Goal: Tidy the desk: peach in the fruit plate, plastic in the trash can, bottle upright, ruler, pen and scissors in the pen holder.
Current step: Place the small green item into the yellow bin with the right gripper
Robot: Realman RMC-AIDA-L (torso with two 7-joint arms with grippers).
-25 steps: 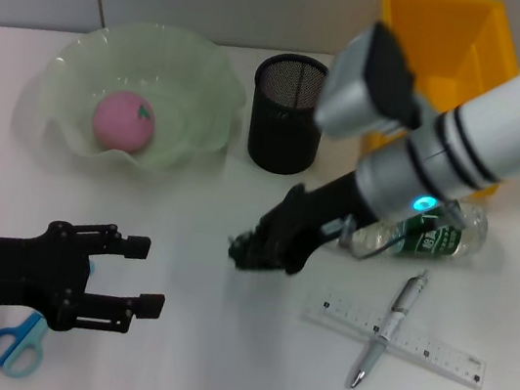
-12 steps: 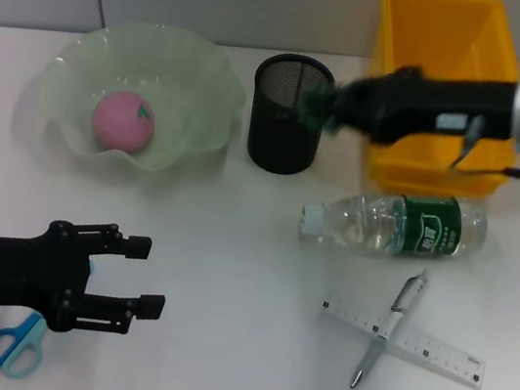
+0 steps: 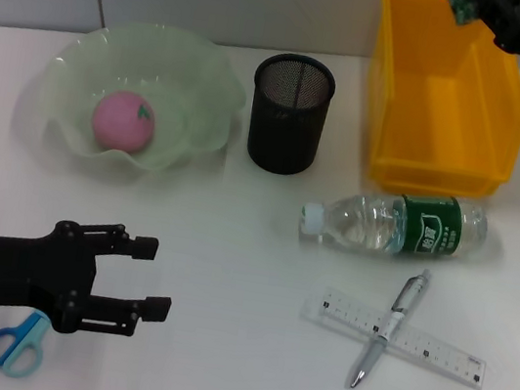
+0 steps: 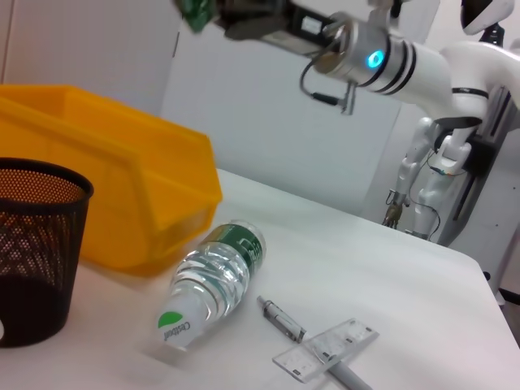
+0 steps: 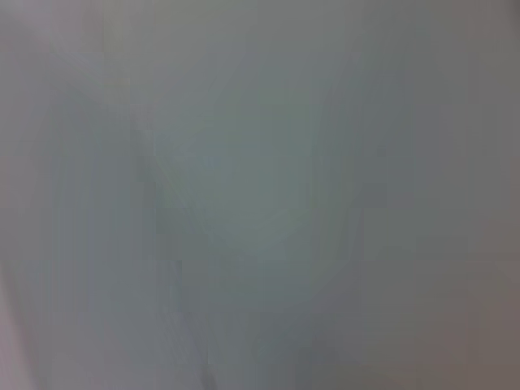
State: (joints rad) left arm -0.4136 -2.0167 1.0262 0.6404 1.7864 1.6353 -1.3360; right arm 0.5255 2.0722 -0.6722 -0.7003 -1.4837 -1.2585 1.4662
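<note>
Now | right hand [image 3: 461, 3] clamps crumpled green plastic [image 4: 193, 11] | over yellow bin [image 3: 440, 164]

this looks like a robot lab, because a plain white table [image 4: 382, 268] stands before bare white walls [image 4: 268, 122] and white humanoid robots [image 4: 435, 175] wait at the far right.

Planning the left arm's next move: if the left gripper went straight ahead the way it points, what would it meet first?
The left gripper points across bare table; probably the ruler and pen come first, though depth is unclear.
</note>
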